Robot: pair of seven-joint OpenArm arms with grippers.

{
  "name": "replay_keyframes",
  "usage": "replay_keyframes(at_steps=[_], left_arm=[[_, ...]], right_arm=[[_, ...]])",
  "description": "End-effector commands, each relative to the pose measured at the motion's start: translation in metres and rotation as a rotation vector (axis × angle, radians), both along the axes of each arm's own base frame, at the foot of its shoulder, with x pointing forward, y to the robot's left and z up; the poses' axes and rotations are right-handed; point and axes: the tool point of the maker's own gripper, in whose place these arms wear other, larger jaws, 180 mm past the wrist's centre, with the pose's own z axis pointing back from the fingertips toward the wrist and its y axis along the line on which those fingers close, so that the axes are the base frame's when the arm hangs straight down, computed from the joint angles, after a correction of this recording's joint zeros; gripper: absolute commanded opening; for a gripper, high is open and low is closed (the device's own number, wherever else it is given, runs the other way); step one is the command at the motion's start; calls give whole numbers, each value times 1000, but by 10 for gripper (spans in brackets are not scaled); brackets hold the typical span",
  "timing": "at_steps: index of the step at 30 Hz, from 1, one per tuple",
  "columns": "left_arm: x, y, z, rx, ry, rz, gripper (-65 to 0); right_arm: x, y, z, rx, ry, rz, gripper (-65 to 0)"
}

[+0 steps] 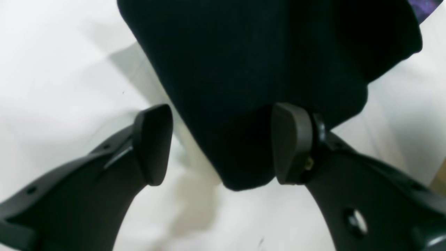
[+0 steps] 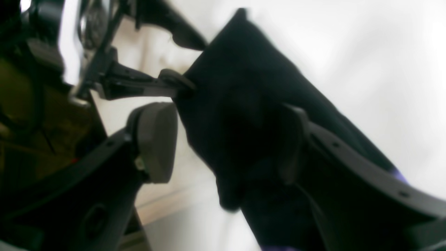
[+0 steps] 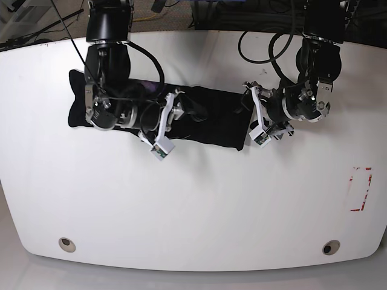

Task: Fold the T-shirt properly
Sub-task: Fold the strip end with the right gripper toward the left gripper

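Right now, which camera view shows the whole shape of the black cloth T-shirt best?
The base view: the black cloth T-shirt lies there as one long folded band on the white table. The left wrist view shows only one corner between the open left tool; the right wrist view is blurred and partial.

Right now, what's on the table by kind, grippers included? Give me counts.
T-shirt: 1, black, lying in a long folded strip
Grippers: 2, left gripper and right gripper, both open at the cloth
Red-marked rectangle: 1
Total: 4

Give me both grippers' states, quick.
Left gripper: open, jaws astride a corner of the T-shirt, not clamped.
Right gripper: open, nothing between its jaws.
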Motion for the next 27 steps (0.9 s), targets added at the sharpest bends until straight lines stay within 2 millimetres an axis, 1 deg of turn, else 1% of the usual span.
replay_keyframes(at_steps=[1,3,5,6,7,11,13,14,16,18,20,22,23,26,27], left_arm=[[10,-11,15,-49,-44,1,-243],[9,-11,14,-49,-42,2,-243],[8,-11,13,-50,-39,2,-243],[8,-11,13,-50,-39,2,-243],[8,-11,13,-49,-38,2,-243],[8,-6,7,4,-43,2,-243],[8,-5,4,28,-45,2,-240],[7,-7,3,34,-46,1,-239],[8,-7,1,48,-50,0,-237],[8,-6,0,60,-50,-1,-236],[8,-5,-2,61,-45,1,-236],[8,-5,-2,61,-44,0,-236],[8,-6,-1,60,-47,-1,-236],[8,-6,1,60,-52,-1,-239],[9,-6,5,58,-64,-3,-240]], right_arm=[[16,2,1,-53,-35,14,-241],[26,7,-9,-100,-38,24,-244],[29,7,-17,-131,-32,32,-246],[33,4,-24,-160,-31,31,-247],[36,-6,-30,-203,-36,25,-247],[38,-31,-45,-301,-49,3,-249],[32,-49,-58,-368,-37,-3,-249],[30,-57,-62,-396,-33,-5,-249],[26,-69,-65,-423,-28,-10,-249],[23,-82,-61,-456,-50,-11,-249],[21,-87,-55,-473,-76,-8,-249],[22,-89,-44,-484,-120,-6,-249],[25,-88,-35,-490,-152,-5,-249],[25,-102,-12,-515,-215,-44,-249],[27,-106,-6,-518,-231,-62,-249]])
